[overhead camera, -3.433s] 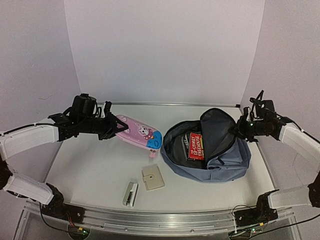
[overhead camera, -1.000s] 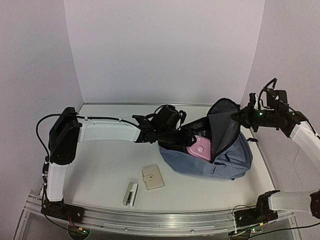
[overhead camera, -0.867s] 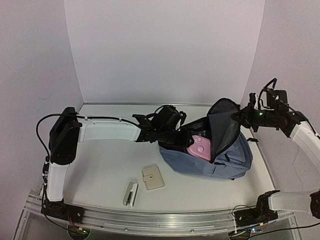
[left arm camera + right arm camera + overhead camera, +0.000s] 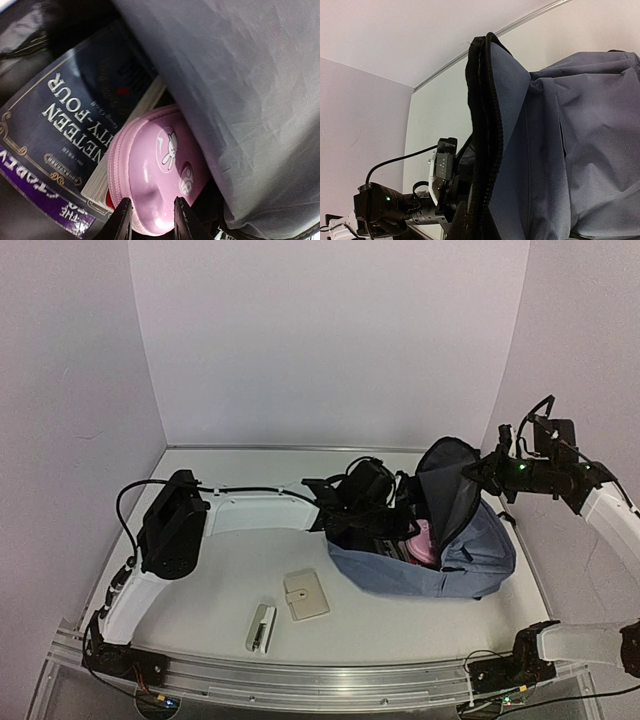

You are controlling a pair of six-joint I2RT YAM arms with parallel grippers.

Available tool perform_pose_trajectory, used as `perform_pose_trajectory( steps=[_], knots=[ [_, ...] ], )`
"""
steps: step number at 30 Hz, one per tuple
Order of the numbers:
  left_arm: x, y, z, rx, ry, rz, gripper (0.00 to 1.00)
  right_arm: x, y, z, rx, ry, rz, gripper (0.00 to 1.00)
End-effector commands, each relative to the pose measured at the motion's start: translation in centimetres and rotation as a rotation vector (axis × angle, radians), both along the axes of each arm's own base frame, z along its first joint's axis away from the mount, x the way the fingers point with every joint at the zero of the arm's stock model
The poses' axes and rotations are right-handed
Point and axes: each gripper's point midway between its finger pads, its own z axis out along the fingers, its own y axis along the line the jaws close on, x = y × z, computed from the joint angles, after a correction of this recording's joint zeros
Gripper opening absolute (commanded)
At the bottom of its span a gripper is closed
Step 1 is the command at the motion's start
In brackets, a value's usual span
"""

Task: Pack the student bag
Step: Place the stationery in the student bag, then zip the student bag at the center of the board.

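In the top view the student bag (image 4: 470, 555) lies at the right of the tabletop (image 4: 220, 580) with its mouth facing left. The left arm (image 4: 260, 508) reaches into that mouth, where a sliver of the pink pencil case (image 4: 425, 540) shows. The right fingers (image 4: 482, 473) are clenched on the top of the bag's flap (image 4: 445, 490) and hold it upright. The step in hand looks like seating the case, which goes best with that flap held high. A beige wallet (image 4: 305, 595) and a stapler (image 4: 261, 627) lie on the near tabletop, well apart from the arm's way out. In the left wrist view the left fingers (image 4: 123, 220) stand slightly apart over the near end of the case, which leans on a dark book (image 4: 65, 135) under the bag's grey wall (image 4: 240, 90). Whether they pinch it or only press it I cannot tell. It should slide deeper along the book, and the arm should then draw straight back, since fabric crowds one side. In the right wrist view the flap's black zip edge (image 4: 482, 140) stands upright close beside the left arm, so a sideways exit risks snagging it.
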Motion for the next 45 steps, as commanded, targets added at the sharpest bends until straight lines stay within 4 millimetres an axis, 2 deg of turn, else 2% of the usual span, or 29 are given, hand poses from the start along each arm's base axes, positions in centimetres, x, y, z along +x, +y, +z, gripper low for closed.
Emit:
perform_pose_trajectory(
  steps=[1,6,10,13,15,20,22,25,28,35,39,42,45],
  knots=[
    [-2.9,-3.5,1.4,-0.101,0.024,-0.100,0.28,0.4,0.0,4.1,0.015,-0.133,0.005,0.00],
    [-3.3,-4.0,1.1,-0.104,0.031,-0.106,0.29,0.3,0.0,4.3,0.015,-0.137,0.009,0.00],
    [-2.3,-2.4,3.5,-0.059,-0.052,-0.060,0.36,0.2,0.0,4.5,0.014,-0.146,0.011,0.00],
    [-1.4,0.1,6.6,-0.022,-0.131,0.001,0.53,0.1,0.2,4.5,0.008,-0.153,0.025,0.00],
    [-0.9,2.2,7.8,0.006,-0.164,0.042,0.63,0.1,0.2,4.6,-0.003,-0.162,0.033,0.00],
    [0.7,9.0,9.7,0.072,-0.192,0.194,0.75,-0.1,0.3,4.9,-0.022,-0.189,0.058,0.00],
    [1.7,11.9,8.5,0.118,-0.150,0.245,0.79,-0.2,0.4,4.9,-0.026,-0.194,0.064,0.00],
    [2.9,15.8,4.7,0.189,0.017,0.277,0.82,-0.2,0.5,4.9,-0.027,-0.195,0.075,0.00],
    [3.0,17.5,2.4,0.226,0.093,0.302,0.83,-0.1,0.7,4.7,-0.026,-0.190,0.080,0.00],
    [2.0,15.7,-0.9,0.212,0.195,0.229,0.85,0.1,1.2,4.1,-0.021,-0.178,0.092,0.00],
    [1.6,14.7,-2.3,0.205,0.249,0.199,0.81,0.0,1.5,4.1,-0.022,-0.177,0.100,0.00],
    [1.1,14.1,-2.8,0.178,0.285,0.176,0.71,0.0,1.7,3.9,-0.025,-0.174,0.102,0.00],
    [0.7,13.9,-3.5,0.174,0.315,0.168,0.56,0.1,2.0,3.8,-0.024,-0.173,0.109,0.00]
  ],
)
